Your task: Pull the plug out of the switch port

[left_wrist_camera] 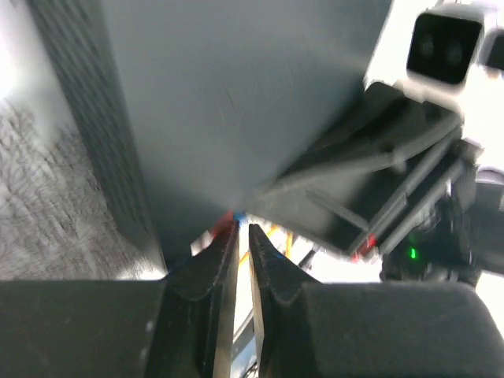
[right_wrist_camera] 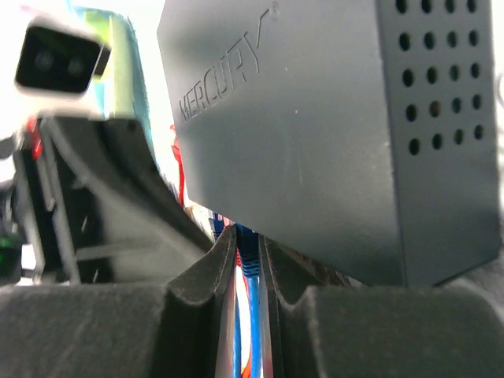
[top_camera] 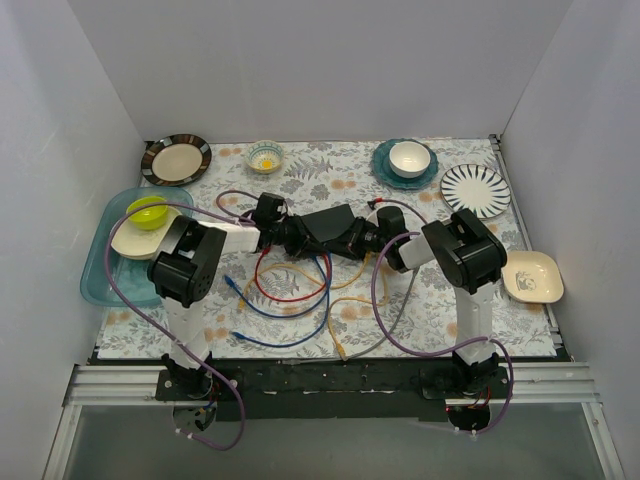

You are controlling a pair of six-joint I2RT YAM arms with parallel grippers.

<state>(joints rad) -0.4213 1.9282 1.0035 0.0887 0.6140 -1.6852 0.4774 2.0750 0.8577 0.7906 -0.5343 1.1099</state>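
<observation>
Switch [top_camera: 330, 228], black, lettered MERCURY, close ahead of both sets of fingertips, between the two grippers. Right gripper [right_wrist_camera: 248, 236] pinching blue plug [right_wrist_camera: 249, 258] under the switch's edge. Left gripper [left_wrist_camera: 243, 236] all but pressed together; hold not discernible.

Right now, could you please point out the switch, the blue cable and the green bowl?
switch [right_wrist_camera: 315, 142]: right wrist view, its lettered flat face.
blue cable [right_wrist_camera: 249, 260]: right wrist view, its ribbed end below the switch.
green bowl [top_camera: 148, 210]: top external view, its inside.
</observation>
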